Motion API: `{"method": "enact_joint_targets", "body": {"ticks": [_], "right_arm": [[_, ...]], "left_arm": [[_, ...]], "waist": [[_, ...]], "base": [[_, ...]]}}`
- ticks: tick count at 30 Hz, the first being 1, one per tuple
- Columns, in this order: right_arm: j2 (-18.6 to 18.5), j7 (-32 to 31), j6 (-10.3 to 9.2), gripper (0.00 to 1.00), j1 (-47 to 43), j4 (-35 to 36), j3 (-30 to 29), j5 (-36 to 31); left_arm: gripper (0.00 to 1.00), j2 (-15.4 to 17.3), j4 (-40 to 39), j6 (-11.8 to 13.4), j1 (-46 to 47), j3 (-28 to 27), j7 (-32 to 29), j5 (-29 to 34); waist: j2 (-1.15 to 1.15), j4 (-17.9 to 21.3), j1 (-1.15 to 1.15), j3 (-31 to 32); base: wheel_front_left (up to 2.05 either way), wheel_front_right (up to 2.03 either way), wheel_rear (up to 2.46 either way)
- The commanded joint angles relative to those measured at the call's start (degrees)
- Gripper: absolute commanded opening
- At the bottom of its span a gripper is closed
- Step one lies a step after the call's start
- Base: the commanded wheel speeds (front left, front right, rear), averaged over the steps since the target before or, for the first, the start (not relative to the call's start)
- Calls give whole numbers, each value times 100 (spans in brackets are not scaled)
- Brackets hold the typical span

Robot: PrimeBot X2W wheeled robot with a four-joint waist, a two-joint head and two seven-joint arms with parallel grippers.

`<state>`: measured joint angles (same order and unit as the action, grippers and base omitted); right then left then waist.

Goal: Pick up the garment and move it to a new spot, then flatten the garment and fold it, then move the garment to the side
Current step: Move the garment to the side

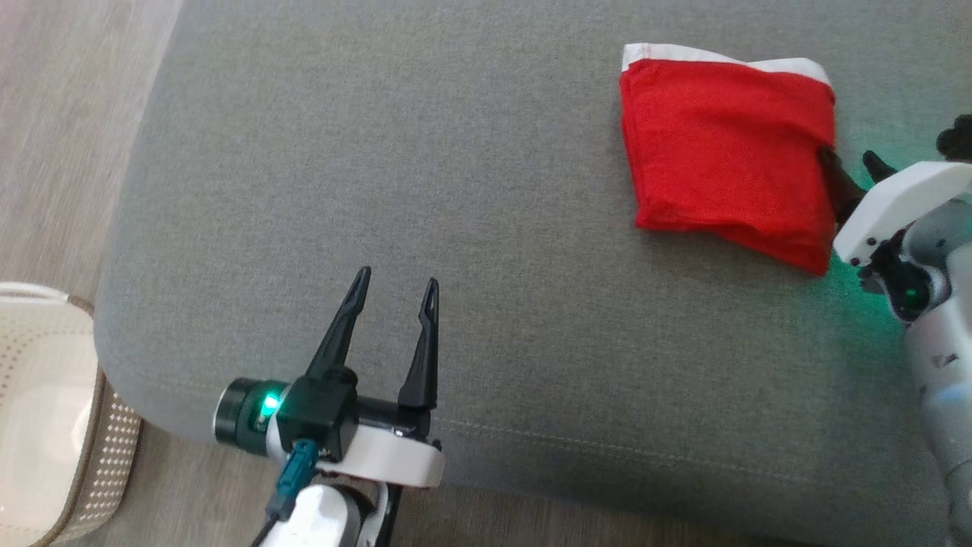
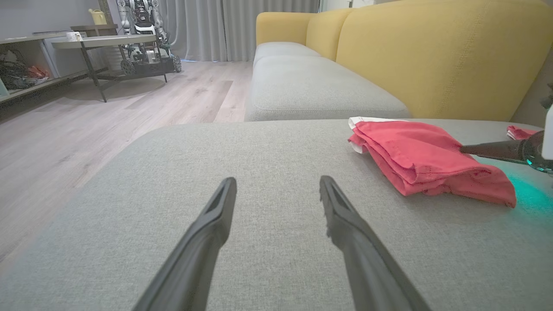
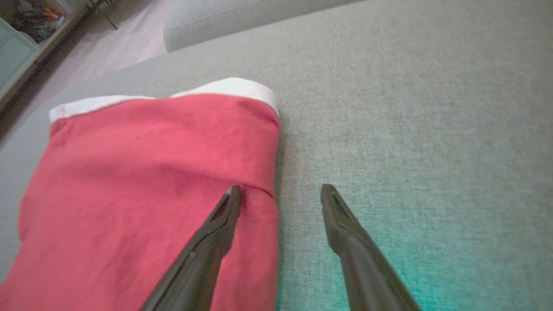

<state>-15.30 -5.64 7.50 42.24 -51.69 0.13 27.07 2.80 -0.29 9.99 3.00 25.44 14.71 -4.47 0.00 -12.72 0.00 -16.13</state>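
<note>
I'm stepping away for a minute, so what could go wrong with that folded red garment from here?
1. The open right gripper straddles the edge of the folded red garment, one finger over cloth, one over the gray cushion; closing may catch only the top layers and undo the fold.
2. The left gripper sits open, far from it, so a one-sided pull could bunch it.

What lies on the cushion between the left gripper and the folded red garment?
Nothing. In the head view the stretch of grey cushion between the left gripper and the red garment is bare; the left wrist view agrees.
</note>
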Motion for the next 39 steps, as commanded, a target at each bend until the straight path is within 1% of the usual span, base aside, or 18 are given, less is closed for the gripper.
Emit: {"method": "enact_joint_targets", "body": {"ticks": [1, 2, 3, 4, 5, 8, 12, 17, 23, 26, 32, 36, 39], "right_arm": [[-102, -105, -1, 84, 199, 42, 174, 95], [-115, -162, -1, 69, 227, -5, 229, 152], [-129, -220, -1, 49, 247, -61, 264, 213], [-155, -372, -1, 21, 265, -119, 422, 302], [-172, -420, -1, 0, 266, -119, 493, 364], [-224, -437, -1, 0, 257, -65, 630, 482], [-445, -246, -1, 0, 229, 99, 877, 616], [-869, -107, -1, 0, 260, 226, 1188, 579], [-1428, -98, -1, 0, 466, 245, 1258, 436], [-1633, -153, -1, 0, 552, 254, 1188, 397], [-2028, -247, -1, 0, 732, 363, 1009, 71], [-2268, -122, -1, 0, 854, 409, 675, -331], [-2352, -38, -1, 0, 928, 424, 361, -782]], "left_arm": [[100, 8, -196, -27, 231, -137, 29, -10], [100, 8, -186, -19, 245, -136, 29, -16], [100, 8, -174, -8, 259, -144, 29, -27], [100, 8, -169, 25, 298, -177, 29, -52], [100, 8, -171, 38, 316, -193, 29, -62], [100, 8, -166, 60, 336, -220, 29, -68], [100, 8, -153, 97, 331, -226, 29, -64], [100, 8, -170, 116, 291, -189, 29, -74], [100, 8, -244, 106, 274, -202, 29, -41], [100, 8, -281, 84, 307, -195, 29, -49], [100, 8, -354, 118, 367, -260, 29, -71], [100, 8, -335, 50, 415, -261, 29, -43], [100, 8, -329, 31, 442, -285, 29, -16]], "waist": [[0, -63, 0, -75], [0, -75, 0, -93], [0, -86, 0, -113], [0, -102, 0, -152], [0, -102, 0, -161], [0, -83, 0, -163], [0, 23, 0, -99], [0, 272, 0, 15], [0, 656, 0, 20], [0, 802, 0, -41], [0, 1021, 0, -209], [0, 1093, 0, -298], [0, 1138, 0, -348]], "base": [[0, 0, 0], [0, 0, 0], [0, 0, 0], [0, 0, 0], [0, 0, 0], [0, 0, 0], [0, 0, 0], [0, 0, 0], [0, 0, 0], [0, 0, 0], [0, 0, 0], [0, 0, 0], [0, 0, 0]]}}
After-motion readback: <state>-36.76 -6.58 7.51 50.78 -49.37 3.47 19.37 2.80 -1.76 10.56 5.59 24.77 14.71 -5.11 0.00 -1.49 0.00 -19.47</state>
